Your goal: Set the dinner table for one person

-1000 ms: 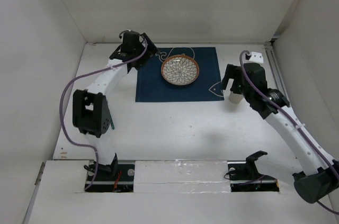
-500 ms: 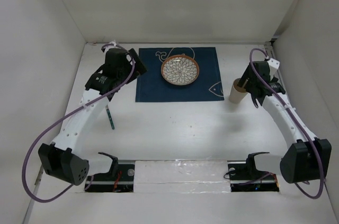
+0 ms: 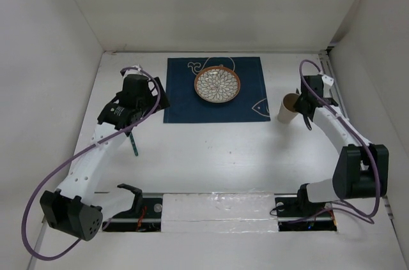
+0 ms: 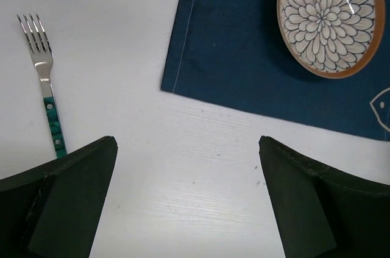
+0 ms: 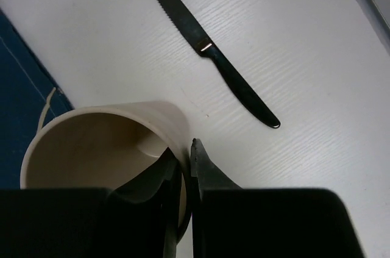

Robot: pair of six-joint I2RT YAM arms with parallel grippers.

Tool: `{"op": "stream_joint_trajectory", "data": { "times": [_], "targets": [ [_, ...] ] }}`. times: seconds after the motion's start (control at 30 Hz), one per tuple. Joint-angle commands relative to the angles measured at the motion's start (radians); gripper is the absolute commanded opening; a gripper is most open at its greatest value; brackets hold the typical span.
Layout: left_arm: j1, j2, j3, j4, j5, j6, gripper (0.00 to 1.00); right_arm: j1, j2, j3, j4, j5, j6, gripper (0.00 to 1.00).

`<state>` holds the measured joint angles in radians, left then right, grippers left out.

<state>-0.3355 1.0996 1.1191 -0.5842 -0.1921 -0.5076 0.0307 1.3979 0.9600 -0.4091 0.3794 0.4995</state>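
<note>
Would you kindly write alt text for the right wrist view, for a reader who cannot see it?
The right end effector pinches the rim of an upright beige cup, one finger inside and one outside. Beyond it a dark knife lies on the white dinner table, with a blue mat at left.

Bright, even light pours down from overhead: the white table is well lit, and the arms drop only soft grey smudges on it. The shiny strip at the near edge glares. Up close, the fork and bowl glint, all crisp. The knife shows a dull sheen, the cup dims inside, and the right fingers sink into featureless, slightly soft black.
</note>
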Motion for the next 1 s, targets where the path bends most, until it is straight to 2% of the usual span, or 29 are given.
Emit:
{"op": "stream_joint_trajectory", "data": {
  "times": [0.0, 0.07, 0.17, 0.2, 0.3, 0.37, 0.4, 0.43, 0.53, 0.67, 0.97],
  "targets": [
    [0.016, 0.005, -0.021, 0.037, 0.025, 0.037, 1.00, 0.064, -0.017, 0.080, 0.013, 0.074, 0.020, 0.00],
    [0.027, 0.005, -0.042, 0.056, 0.037, 0.037, 1.00, 0.093, 0.012, 0.181, 0.023, 0.099, 0.008, 0.00],
    [0.027, -0.026, -0.068, 0.057, 0.013, 0.037, 1.00, 0.116, 0.123, 0.354, -0.084, 0.111, -0.016, 0.00],
    [0.027, -0.041, -0.068, 0.066, 0.013, 0.037, 1.00, 0.126, 0.216, 0.472, -0.133, 0.111, -0.044, 0.00],
    [0.027, -0.052, -0.082, 0.066, 0.002, 0.046, 1.00, 0.138, 0.366, 0.644, -0.184, 0.058, -0.084, 0.00],
    [0.027, -0.052, -0.082, 0.066, 0.002, 0.046, 1.00, 0.159, 0.548, 0.869, -0.249, 0.047, -0.107, 0.00],
    [0.027, -0.052, -0.082, 0.066, 0.002, 0.046, 1.00, 0.160, 0.549, 0.870, -0.263, 0.036, -0.117, 0.00],
    [0.027, -0.052, -0.093, 0.066, 0.011, 0.046, 1.00, 0.172, 0.622, 0.966, -0.275, 0.036, -0.130, 0.00],
    [0.027, -0.061, -0.093, 0.076, 0.023, 0.056, 1.00, 0.181, 0.705, 1.094, -0.277, 0.036, -0.141, 0.00],
    [0.027, -0.061, -0.093, 0.076, 0.033, 0.057, 1.00, 0.181, 0.780, 1.131, -0.162, -0.034, -0.159, 0.00],
    [0.027, -0.052, -0.093, 0.086, 0.056, 0.066, 1.00, 0.192, 0.995, 1.453, -0.240, -0.100, -0.159, 0.00]
  ]
}}
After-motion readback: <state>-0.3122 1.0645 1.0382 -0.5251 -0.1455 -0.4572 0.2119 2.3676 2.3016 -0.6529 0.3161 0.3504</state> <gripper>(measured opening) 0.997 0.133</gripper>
